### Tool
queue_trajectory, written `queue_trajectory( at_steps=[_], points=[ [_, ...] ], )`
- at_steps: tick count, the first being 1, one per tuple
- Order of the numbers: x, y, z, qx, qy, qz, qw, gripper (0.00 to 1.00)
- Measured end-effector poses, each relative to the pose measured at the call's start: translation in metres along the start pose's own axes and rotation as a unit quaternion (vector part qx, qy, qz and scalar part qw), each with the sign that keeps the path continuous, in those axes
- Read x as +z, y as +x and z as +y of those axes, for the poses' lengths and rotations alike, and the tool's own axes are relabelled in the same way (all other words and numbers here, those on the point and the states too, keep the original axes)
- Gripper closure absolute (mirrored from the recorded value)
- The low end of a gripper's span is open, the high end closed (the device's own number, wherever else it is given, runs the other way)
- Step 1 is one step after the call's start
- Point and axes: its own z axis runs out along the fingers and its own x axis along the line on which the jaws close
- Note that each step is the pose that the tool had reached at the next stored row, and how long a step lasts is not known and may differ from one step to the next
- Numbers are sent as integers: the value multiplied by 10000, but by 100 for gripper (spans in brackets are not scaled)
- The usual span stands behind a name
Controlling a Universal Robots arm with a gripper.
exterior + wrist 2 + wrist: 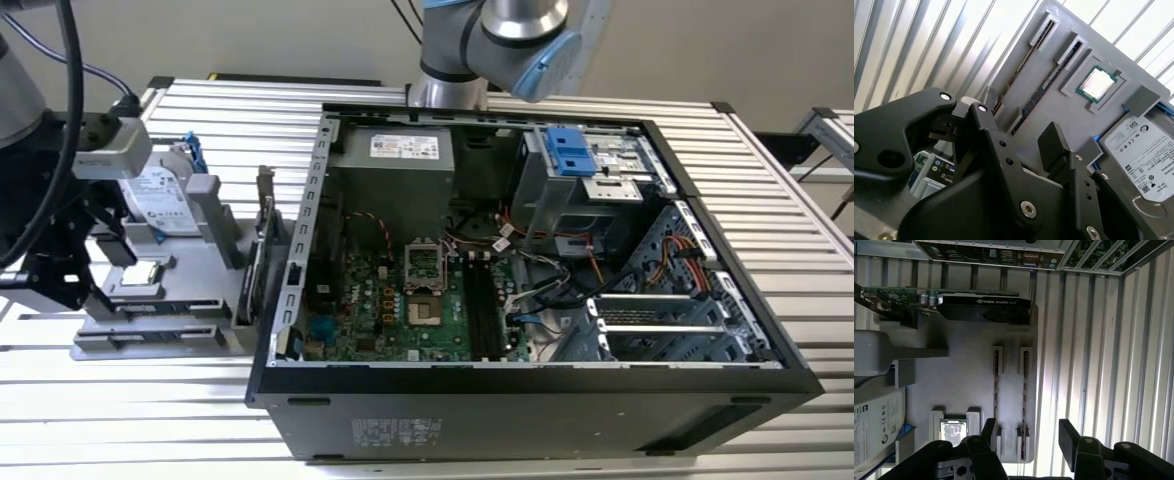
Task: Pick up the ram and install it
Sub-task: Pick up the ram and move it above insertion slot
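Hanging wide open and empty, the claw (1029,434) sits just above the ram (1025,385) slotted in the tray (964,375).

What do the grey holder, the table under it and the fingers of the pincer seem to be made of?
The grey holder looks like plastic: an even matte grey with no glare. The table looks like bare aluminium: ribbed slats that reflect the light brightly. The fingers of the pincer are matte black; whether they are plastic or coated metal, the look leaves open.
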Motion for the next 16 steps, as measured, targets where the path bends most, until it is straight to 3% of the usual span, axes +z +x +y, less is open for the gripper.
queue_trajectory(
  at_steps=[16],
  points=[
    [118, 3, -2, 0, 4, -1, 10000, 0]
  ],
)
